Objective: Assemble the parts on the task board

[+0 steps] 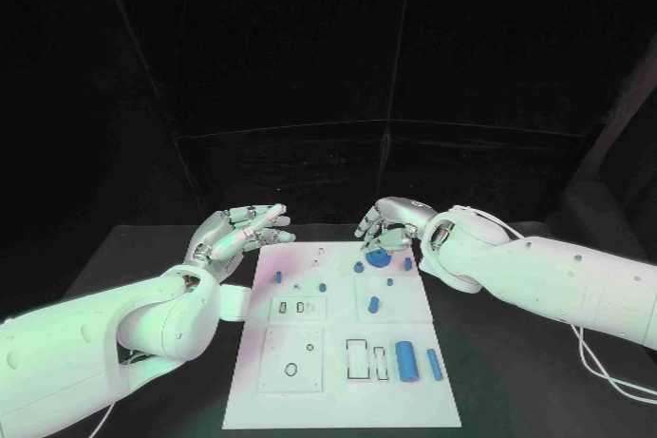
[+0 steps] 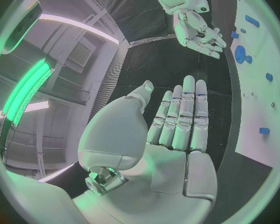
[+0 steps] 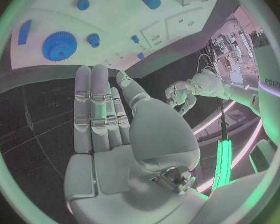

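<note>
The white task board lies in the middle of the black table. A blue gear sits near the board's far edge, with small blue pegs beside it. A thick blue cylinder and a slimmer blue bar lie at the near right. My right hand hovers over the far edge just beyond the gear, fingers apart and empty. My left hand hangs off the board's far left corner, fingers stretched out, holding nothing. The right wrist view shows the flat palm and the gear.
White raised blocks with slots and a rectangular recess stand on the board. More small blue pegs are scattered across its middle. Bare black table lies on both sides of the board. A white cable trails at the right.
</note>
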Robot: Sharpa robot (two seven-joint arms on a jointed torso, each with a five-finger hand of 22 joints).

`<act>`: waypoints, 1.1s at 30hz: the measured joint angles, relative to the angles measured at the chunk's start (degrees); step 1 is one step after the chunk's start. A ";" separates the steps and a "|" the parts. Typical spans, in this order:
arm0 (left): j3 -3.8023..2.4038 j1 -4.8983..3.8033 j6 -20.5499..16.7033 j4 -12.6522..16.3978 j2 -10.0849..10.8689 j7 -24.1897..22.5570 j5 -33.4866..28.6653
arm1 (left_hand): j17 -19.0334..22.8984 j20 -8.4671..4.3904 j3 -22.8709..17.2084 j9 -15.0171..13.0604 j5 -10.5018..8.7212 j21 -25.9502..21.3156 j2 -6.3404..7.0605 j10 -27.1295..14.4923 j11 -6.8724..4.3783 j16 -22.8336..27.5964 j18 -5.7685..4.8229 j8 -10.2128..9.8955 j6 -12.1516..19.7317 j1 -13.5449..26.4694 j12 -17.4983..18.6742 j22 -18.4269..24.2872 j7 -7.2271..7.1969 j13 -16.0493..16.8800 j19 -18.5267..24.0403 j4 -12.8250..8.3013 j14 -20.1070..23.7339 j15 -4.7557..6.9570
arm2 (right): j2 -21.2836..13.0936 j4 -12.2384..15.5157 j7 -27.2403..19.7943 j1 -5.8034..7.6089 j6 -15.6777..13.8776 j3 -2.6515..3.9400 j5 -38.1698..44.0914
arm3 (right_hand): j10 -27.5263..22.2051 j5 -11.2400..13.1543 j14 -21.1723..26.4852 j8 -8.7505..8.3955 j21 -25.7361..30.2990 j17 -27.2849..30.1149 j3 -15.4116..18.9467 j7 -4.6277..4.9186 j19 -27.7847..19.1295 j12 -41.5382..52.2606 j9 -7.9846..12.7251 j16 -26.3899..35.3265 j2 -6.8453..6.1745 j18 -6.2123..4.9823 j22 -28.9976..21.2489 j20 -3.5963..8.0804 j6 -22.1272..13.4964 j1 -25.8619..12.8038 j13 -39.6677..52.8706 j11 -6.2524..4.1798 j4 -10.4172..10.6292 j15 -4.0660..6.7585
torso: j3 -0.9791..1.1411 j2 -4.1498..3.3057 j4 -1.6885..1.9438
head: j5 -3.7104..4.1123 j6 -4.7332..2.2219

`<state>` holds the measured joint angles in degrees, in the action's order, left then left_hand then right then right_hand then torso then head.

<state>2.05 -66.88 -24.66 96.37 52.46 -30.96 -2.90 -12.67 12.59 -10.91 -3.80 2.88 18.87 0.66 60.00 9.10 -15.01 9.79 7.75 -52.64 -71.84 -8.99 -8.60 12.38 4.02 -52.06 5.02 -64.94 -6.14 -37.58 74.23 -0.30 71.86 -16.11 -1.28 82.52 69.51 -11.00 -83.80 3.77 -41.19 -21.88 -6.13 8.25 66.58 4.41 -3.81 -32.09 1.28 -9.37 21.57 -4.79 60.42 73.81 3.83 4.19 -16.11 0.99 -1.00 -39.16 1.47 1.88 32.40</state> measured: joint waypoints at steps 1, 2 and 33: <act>0.00 -0.04 0.17 0.21 0.06 0.10 -0.02 | -0.17 -0.02 0.06 0.03 0.00 0.00 0.00 0.00 0.00 0.00 0.00 -0.32 0.00 0.00 0.34 0.05 0.00 -0.06 -0.03 -0.06 -0.20 0.20 | 0.21 0.03 0.68 0.01 0.41 0.00 1.41 | -0.97 0.00 -0.16 0.00 -0.77 -0.94 -0.06 -0.20 0.00 -0.22 0.00 -1.11 -0.25 0.00 0.52 0.00 -0.20 -0.25 -0.05 0.04 0.00 -0.16 | 0.03 -0.18 0.03 | 0.03 -0.02; 0.00 -0.08 0.34 0.39 0.12 0.20 -0.04 | -0.27 0.06 0.06 0.03 0.00 0.00 0.00 0.00 0.00 0.00 0.00 -0.37 0.00 0.00 0.34 0.05 0.00 -0.08 -0.11 -0.06 -0.33 0.07 | 0.41 0.04 1.33 0.02 0.81 0.00 2.78 | -1.47 0.17 -0.16 0.00 -1.55 -1.84 -0.40 -0.23 -0.04 -0.23 0.00 -2.22 -0.46 0.00 1.03 0.01 -0.47 -0.45 -0.05 0.09 -0.04 -0.16 | 0.04 -0.35 0.04 | 0.08 -0.03; -0.02 -0.53 2.46 0.84 0.30 1.57 -0.42 | -1.14 0.15 -0.01 0.02 0.00 -0.44 0.00 -0.74 0.73 1.07 -0.03 -1.27 0.54 0.00 1.25 0.50 0.52 -0.21 -0.26 -0.76 -0.40 -0.01 | 4.30 -3.58 5.71 0.29 9.71 0.02 13.19 | -5.76 0.63 -0.36 0.00 -11.40 -23.85 -4.45 -0.37 -2.71 0.46 0.01 -24.39 0.11 0.01 7.43 -0.83 -2.43 -0.97 -0.14 0.91 0.16 -0.37 | 0.03 -2.66 0.72 | 0.41 0.05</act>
<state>2.04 -67.41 -22.19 97.22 52.76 -29.39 -3.32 -13.81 12.74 -10.92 -3.78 2.88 18.43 0.66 59.26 9.83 -13.94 9.76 6.48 -52.10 -71.84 -7.74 -8.10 12.90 3.82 -52.31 4.26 -65.34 -6.15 -33.28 70.65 5.42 72.15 -6.40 -1.26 95.71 63.75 -10.37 -84.16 3.77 -52.59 -45.74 -10.58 7.88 63.88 4.88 -3.80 -56.48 1.39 -9.36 29.00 -5.62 57.99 72.84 3.69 5.11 -15.96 0.63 -0.97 -41.81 2.19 2.29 32.45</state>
